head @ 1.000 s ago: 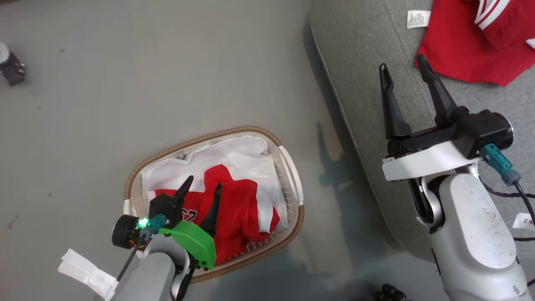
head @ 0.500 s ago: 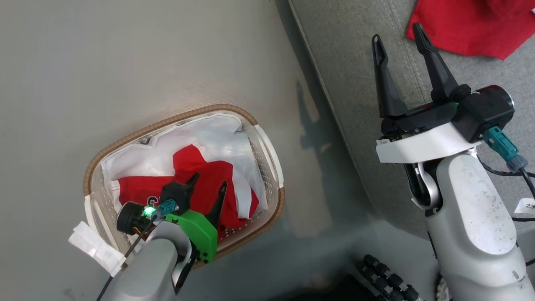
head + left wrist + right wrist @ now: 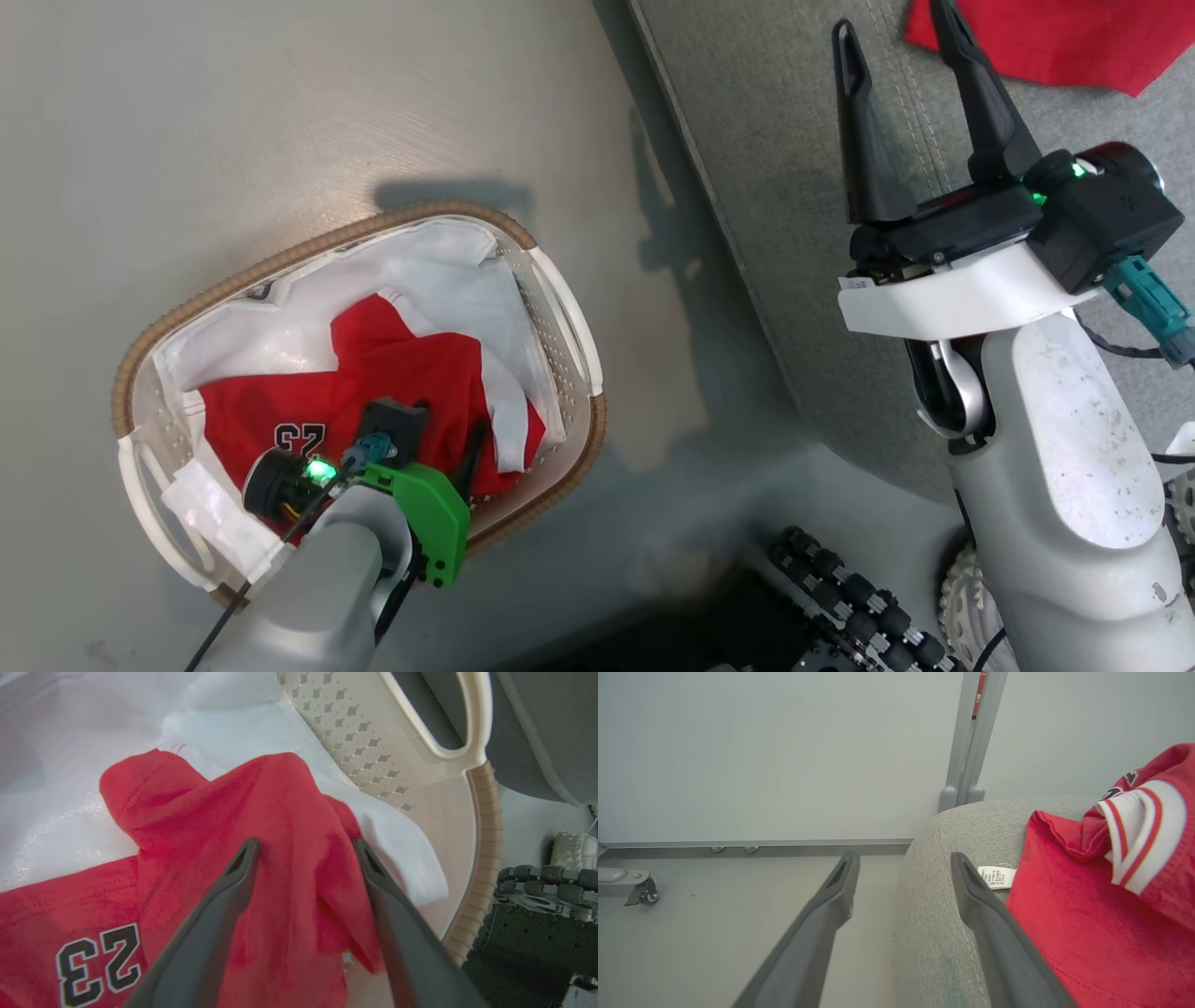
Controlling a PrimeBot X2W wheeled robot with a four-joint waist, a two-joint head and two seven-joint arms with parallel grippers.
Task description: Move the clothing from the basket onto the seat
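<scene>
The basket [image 3: 308, 245] sits on the floor at the lower left, its perforated wall [image 3: 373, 760] close by in the left wrist view. Red clothing [image 3: 392, 364] printed with 23 lies inside on the white liner. My left gripper [image 3: 439, 434] reaches down into the basket. It [image 3: 304, 843] stands open, its fingers on either side of a raised red fold [image 3: 289, 802]. My right gripper [image 3: 892, 19] hangs open and empty above the edge of the grey seat [image 3: 775, 187]. More red clothing [image 3: 1046, 37] lies on the seat [image 3: 943, 830], just right of my right gripper [image 3: 904, 856].
My wheeled base [image 3: 840, 597] stands between basket and seat, near the basket's rim [image 3: 486, 858]. Bare grey floor [image 3: 280, 112] stretches beyond the basket. Past the seat are a pale wall, a grey post [image 3: 971, 742] and a caster [image 3: 642, 896].
The head camera has shifted, so the whole scene slides. My left gripper has sunk lower into the basket onto the red clothing. Both grippers remain open.
</scene>
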